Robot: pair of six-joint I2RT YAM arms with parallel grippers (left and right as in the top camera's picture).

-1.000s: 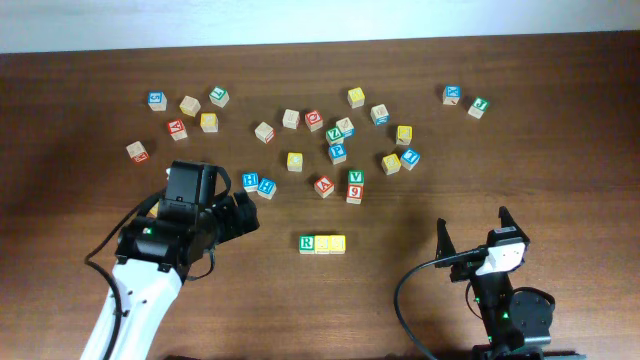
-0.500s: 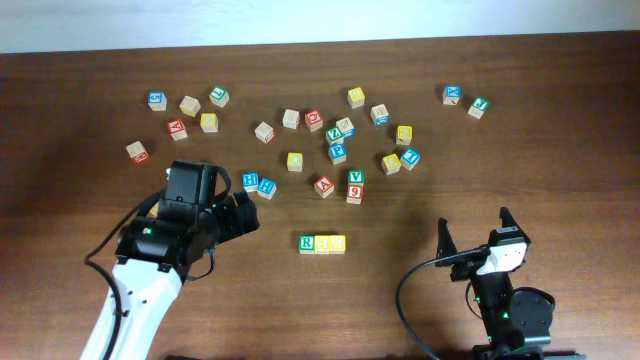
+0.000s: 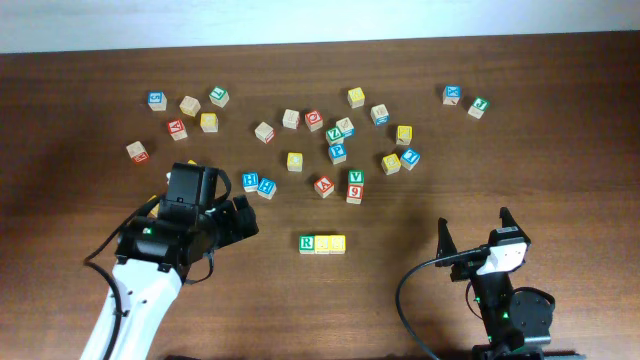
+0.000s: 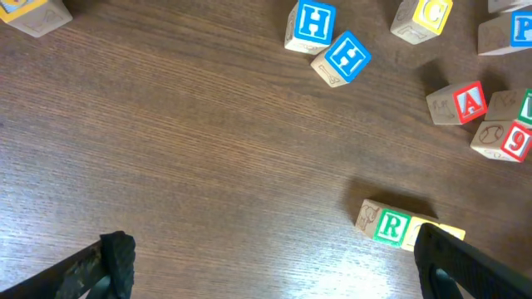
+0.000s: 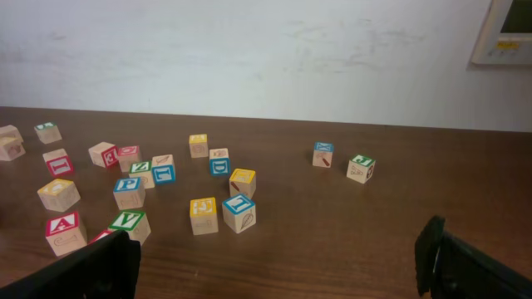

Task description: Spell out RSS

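Wooden table [image 3: 420, 90]. Right gripper [image 3: 472, 224] nearest, jaws apart, empty. Left gripper [image 3: 246, 216] jaws apart, empty, just left of row. Green R cube [image 3: 307, 243], yellow cube [image 3: 322, 243] and second yellow cube [image 3: 337, 243] touching in line, yellow letters unreadable. Beyond: blue H cubes [image 3: 250, 181], red A cube [image 3: 324, 186], scattered letter cubes [image 3: 291, 119].

RSS row [image 3: 322, 243] touching side by side, mid-desk [image 3: 560, 180] twd front edge. Loose cubes [image 3: 291, 119] scattered behind, across back half; cube pair [image 3: 452, 95] twd back-right corner.
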